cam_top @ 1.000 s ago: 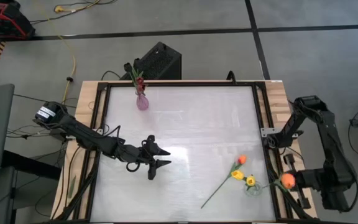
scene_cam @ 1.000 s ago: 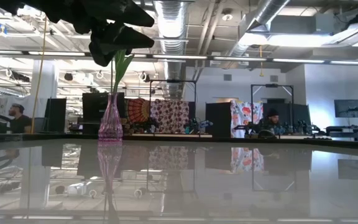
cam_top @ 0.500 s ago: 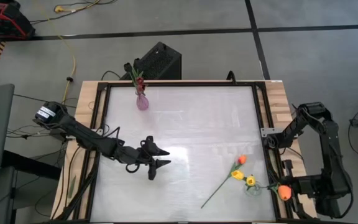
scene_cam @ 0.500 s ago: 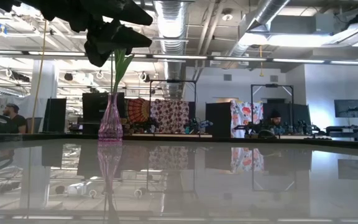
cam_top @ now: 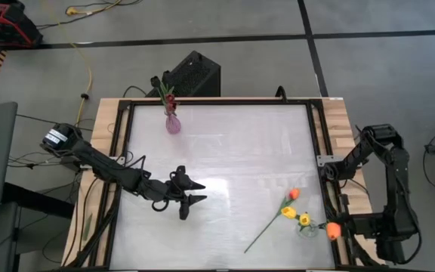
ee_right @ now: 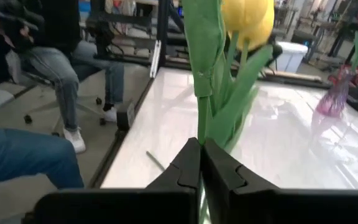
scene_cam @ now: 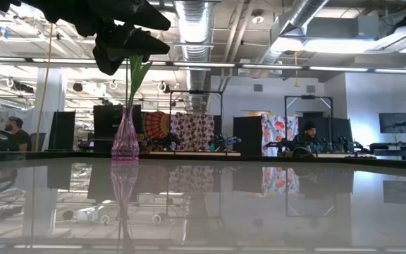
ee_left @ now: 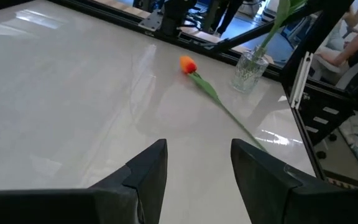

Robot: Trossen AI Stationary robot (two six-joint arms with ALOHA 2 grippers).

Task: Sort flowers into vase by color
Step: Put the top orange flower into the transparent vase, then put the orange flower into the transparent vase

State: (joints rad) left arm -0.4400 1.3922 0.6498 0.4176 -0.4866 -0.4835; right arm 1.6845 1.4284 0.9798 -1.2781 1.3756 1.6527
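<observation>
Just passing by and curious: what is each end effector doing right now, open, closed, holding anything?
Left end effector: open, empty, over the table middle.
Right end effector: shut on a tulip stem, at the clear vase.

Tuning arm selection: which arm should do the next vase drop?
Right. The right gripper is shut on a tulip stem beside the clear vase; the left gripper is open, empty, mid-table.

Pink vase, orange tulip

Open-plan lab/workshop: exposed ceiling ducts, strip lights, monitor desks, seated people.
</observation>
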